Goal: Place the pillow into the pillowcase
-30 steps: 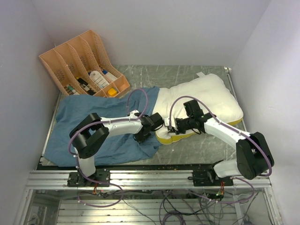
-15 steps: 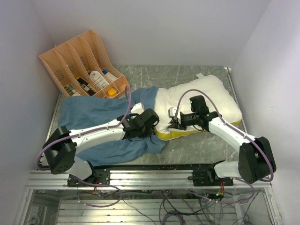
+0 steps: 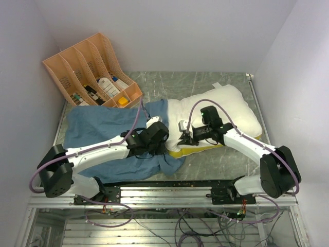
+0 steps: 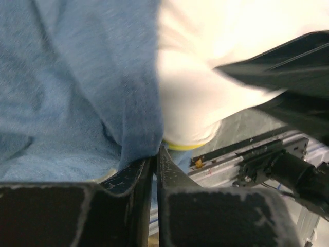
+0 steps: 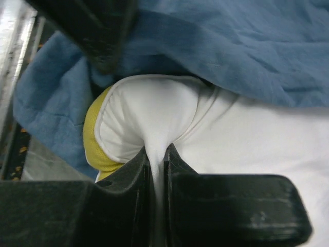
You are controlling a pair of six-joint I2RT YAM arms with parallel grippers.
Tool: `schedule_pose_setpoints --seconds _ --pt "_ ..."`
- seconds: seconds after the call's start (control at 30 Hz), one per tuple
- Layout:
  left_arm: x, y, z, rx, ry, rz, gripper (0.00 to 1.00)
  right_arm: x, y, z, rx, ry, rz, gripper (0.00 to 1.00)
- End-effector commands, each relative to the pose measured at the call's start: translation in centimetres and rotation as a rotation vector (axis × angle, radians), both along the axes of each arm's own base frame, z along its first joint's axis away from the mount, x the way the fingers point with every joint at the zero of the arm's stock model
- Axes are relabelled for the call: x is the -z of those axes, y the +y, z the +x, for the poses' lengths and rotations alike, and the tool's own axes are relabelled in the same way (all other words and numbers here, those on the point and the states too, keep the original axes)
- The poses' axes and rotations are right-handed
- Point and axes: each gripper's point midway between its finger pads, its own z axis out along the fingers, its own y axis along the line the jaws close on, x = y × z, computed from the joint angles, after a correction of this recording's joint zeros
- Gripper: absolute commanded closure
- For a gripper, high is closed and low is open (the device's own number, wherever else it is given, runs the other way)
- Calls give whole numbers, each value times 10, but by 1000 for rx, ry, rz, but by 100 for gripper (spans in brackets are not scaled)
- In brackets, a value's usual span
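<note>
The pillow lies on the grey marbled table, right of centre in the overhead view. It is plump and cream-white, with a strip of its yellow edge showing along its lower left side. The pillowcase is spread in wrinkles over the left half of the table. Its right-hand edge is draped over the left end of the pillow, so the two overlap near the middle of the frame.

Both arms reach in to that overlap from the bottom corners. The left gripper has its fingers drawn almost together at the bottom centre of its wrist view, and a fold of blue cloth runs down into the narrow slit between them. It looks nipped on the pillowcase right at the hem, with the white pillow just to the right of it. The right gripper is pinched on the pillow itself. In its wrist view a ridge of white cover is squeezed up between the two dark fingers. The rounded corner bulges above them, yellow on its left flank, and blue fabric wraps around the corner at the top and left.

The two grippers sit close to each other (I cannot tell from above whether they touch).

A peach-coloured slotted organizer stands tilted in the upper left, with a few bottles in its near compartments, just beyond the far edge of the pillowcase.
</note>
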Motion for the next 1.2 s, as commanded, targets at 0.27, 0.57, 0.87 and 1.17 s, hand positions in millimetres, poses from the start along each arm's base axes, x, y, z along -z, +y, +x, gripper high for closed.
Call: schedule_pose_setpoints --seconds 0.27,0.57,0.87,1.17 --pt "-30 9 -10 118 -116 -83 51 29 15 -18 -95 5 -61 100" --pt "-53 23 20 17 -209 19 40 30 16 -24 -129 22 -49 100" --pt "-9 35 56 -39 -160 210 38 27 15 -24 -128 10 -45 100" --pt "23 42 37 11 -71 227 77 24 17 -23 -127 12 -36 100"
